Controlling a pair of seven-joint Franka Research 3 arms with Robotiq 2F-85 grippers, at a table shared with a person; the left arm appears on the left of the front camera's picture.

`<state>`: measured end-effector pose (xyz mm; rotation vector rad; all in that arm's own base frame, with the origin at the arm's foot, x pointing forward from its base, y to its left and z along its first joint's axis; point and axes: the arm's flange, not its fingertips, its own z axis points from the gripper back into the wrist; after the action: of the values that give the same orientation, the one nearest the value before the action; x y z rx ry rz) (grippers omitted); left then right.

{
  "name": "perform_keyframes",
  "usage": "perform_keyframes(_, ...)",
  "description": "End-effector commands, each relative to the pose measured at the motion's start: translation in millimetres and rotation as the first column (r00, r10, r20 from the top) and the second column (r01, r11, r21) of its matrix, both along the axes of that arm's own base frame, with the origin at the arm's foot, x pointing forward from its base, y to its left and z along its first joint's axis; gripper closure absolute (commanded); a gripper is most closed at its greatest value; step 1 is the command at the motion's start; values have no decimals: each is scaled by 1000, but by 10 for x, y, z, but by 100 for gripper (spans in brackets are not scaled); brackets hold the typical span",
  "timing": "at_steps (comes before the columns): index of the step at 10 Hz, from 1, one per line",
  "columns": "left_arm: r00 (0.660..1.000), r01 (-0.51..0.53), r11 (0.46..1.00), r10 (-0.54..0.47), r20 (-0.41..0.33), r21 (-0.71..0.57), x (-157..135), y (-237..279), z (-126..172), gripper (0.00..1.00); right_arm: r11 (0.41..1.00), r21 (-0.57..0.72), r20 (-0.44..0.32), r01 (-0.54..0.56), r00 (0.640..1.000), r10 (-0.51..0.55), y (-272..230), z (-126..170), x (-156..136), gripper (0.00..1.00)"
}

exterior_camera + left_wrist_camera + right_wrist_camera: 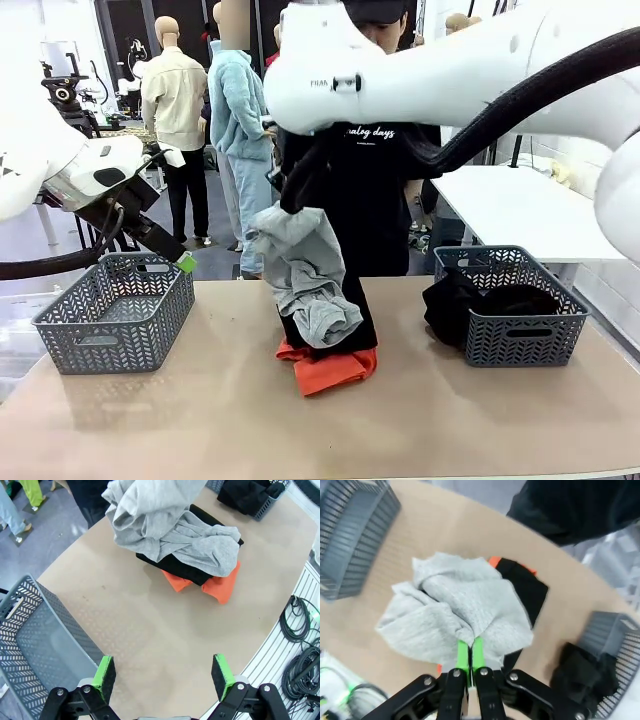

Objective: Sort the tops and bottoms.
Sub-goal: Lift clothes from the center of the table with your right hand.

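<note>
With fingers pinched shut on the light grey top [305,270], the right gripper [469,650] held it hanging above the pile [335,366] mid-table, probably bound next for the empty grey basket [60,335], while the left gripper [162,669] gaped wide, holding nothing.

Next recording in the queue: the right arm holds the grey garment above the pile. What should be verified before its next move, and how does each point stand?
1. Right gripper shut on the grey garment: ok.
2. Grey garment's lower end clear of the black garment: not ok, it rests on it.
3. Orange garment not caught up: ok, it lies flat underneath.
4. Left basket free to receive: ok, empty.
5. Left gripper open, out of the path: cannot tell, it hangs by that basket.
</note>
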<state>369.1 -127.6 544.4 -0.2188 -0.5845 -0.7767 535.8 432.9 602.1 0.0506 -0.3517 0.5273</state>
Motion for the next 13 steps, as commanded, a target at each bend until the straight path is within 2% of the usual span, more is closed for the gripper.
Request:
perform_keyframes(1,1000,4,1000,-4,-7,0,4,3,14,0,997,-58,7,60,998,-60,49,57,70,100)
perform_keyframes(2,1000,4,1000,-4,-7,0,4,3,14,0,996,-34,57,79,995,-77,-28,182,39,100)
perform_keyframes(3,1000,4,1000,-4,-7,0,4,3,14,0,1000,-19,8,8,1000,-7,5,91,-42,100)
perform_keyframes(8,1000,4,1000,-4,-7,0,4,3,14,0,1000,-25,11,16,1000,-15,10,81,-29,100)
perform_keyframes(11,1000,4,1000,-4,-7,0,4,3,14,0,991,-68,248,114,964,-93,-93,951,-127,100)
perform_keyframes(12,1000,4,1000,-4,-7,0,4,3,14,0,991,-61,296,120,950,-96,-112,1190,-154,100)
perform_keyframes(13,1000,4,1000,-4,-7,0,4,3,14,0,990,-57,310,126,945,-102,-105,1290,-177,100)
